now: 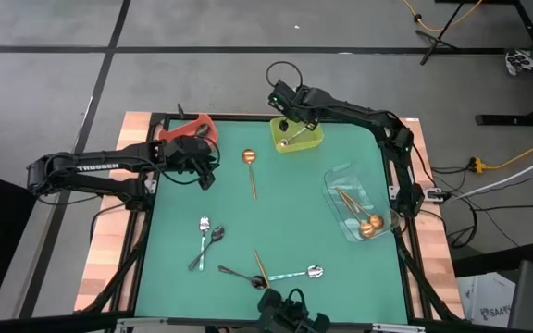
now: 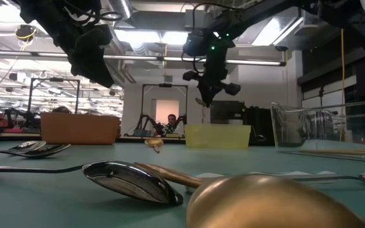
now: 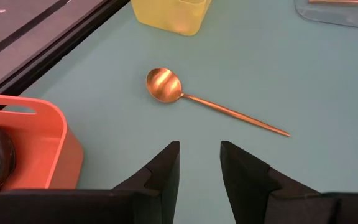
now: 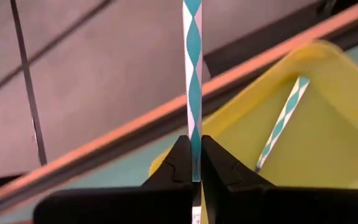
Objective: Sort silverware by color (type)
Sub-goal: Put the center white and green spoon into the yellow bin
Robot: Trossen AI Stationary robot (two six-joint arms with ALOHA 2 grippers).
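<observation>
Holding a slim silver spoon [image 4: 192, 81] by its handle, the right gripper [image 4: 194, 163] hangs over the yellow-green bin [image 1: 297, 139] at the bench's far edge, jaws pinched tight on the teal-and-white patterned shaft; one silver piece [image 4: 283, 123] already lies inside the bin. Step in hand reads as the drop-off; next move calls for spreading the jaws so the spoon falls in with its mate. Right arm reaches along the bench's right side from its base, wrist bent downward. Left gripper [image 3: 199, 163] hovers beside the red bin [image 3: 39, 140], jaws spread and empty, aimed at a copper-gold spoon [image 3: 185, 96] lying flat on the green bench [image 1: 276, 231]. Something dark sits in the red bin, probably black cutlery, hard to tell. More spoons [image 1: 257, 268] lie near the front edge, and copper ones [image 1: 364, 222] in the clear bin [image 1: 336, 180].
</observation>
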